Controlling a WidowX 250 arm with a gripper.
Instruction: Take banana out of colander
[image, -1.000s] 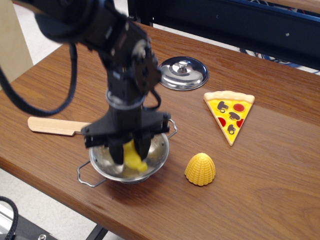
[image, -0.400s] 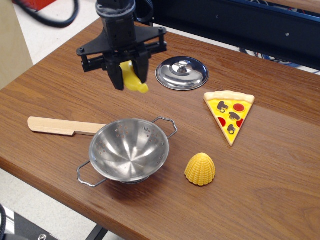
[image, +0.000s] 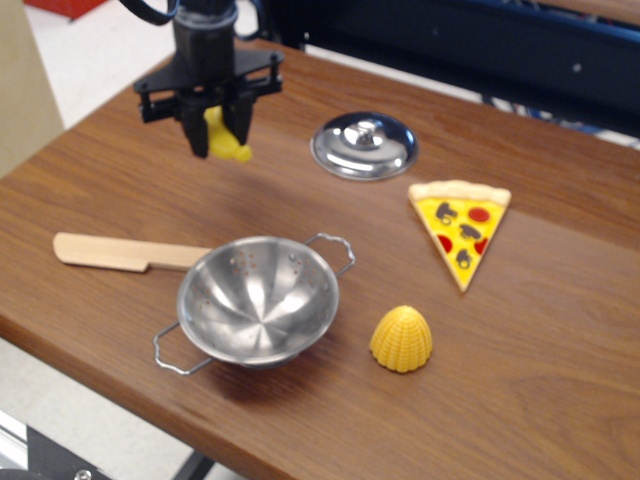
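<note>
My black gripper (image: 216, 138) is shut on the yellow toy banana (image: 224, 139) and holds it in the air above the back left of the table. The banana hangs between the fingers with its lower end sticking out to the right. The steel colander (image: 258, 299) stands at the front of the table, well below and to the front right of the gripper. Its bowl has nothing in it.
A wooden spatula (image: 125, 252) lies left of the colander, its handle by the rim. A flat steel lid with a knob (image: 364, 145) lies at the back. A toy pizza slice (image: 459, 226) is on the right. A ribbed yellow corn piece (image: 401, 338) stands right of the colander.
The gripper has lifted the banana out of the colander and carried it up, back and to the left. The colander has stayed in place.
</note>
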